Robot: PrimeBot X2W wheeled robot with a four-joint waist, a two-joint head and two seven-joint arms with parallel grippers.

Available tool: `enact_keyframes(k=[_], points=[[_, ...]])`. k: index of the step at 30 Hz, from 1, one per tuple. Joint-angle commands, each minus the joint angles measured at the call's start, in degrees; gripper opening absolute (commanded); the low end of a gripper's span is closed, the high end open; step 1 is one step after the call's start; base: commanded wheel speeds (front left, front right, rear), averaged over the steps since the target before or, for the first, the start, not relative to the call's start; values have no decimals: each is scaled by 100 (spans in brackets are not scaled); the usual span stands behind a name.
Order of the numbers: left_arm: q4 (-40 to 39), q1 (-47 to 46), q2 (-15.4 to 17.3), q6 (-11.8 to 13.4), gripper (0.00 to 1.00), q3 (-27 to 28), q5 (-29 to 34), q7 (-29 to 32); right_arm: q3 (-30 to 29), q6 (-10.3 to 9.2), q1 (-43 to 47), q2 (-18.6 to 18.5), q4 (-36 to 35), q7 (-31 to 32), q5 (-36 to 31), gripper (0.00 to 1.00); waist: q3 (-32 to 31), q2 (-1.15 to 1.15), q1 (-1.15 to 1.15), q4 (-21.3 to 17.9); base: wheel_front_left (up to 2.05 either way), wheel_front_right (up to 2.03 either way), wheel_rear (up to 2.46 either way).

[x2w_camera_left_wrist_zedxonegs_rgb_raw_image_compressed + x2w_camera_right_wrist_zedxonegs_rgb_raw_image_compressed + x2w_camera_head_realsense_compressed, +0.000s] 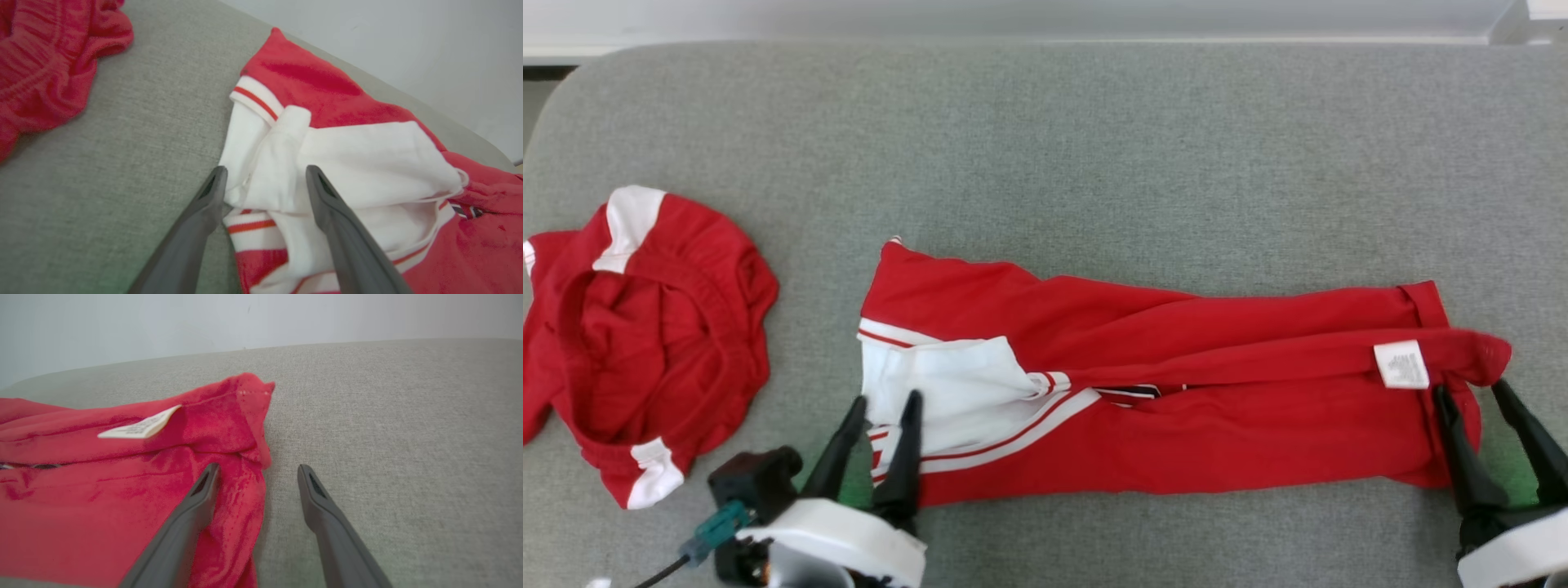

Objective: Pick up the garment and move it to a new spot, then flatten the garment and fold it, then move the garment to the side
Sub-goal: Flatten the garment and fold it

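A grey woven surface (1094,147) runs under a pale wall. The red garment (1176,408) lies at its centre, doubled lengthwise, with its long axis running left to right across the robot's front. The left gripper (886,404) sits at the left end, its 2 fingers spread with a loose fold of the white panel (367,163) between them, nothing pinched. The right gripper (1470,390) sits at the right end by the care label (1401,364), also released: 1 finger is over the red hem, the other over bare surface. Each arm is nearest its own end, so the next fold probably carries 1 end toward the other. Another red garment (645,343) lies crumpled at far left, cut off by the frame. The dark striped detail in the crease can't be made out.
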Motion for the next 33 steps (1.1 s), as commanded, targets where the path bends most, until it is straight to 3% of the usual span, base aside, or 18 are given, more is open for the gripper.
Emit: enact_keyframes(k=[1,13,21,33], points=[[-11,130,96,44,100,49,95,-64,-55,-17,131,42,-87,-69,-33,100,-41,0,0,-23,0,0,0],[-1039,320,565,902,100,203,1257,-596,-766,-17,933,718,-1732,30,-844,100,-404,0,0,-165,0,0,0],[-1318,55,855,1012,100,70,1783,-430,-1346,-17,686,992,-2247,393,-1353,100,-627,0,0,-242,0,0,0],[-1376,80,878,1054,100,1,1736,-230,-1328,-17,639,1010,-2158,513,-1312,100,-635,0,0,-222,0,0,0]])
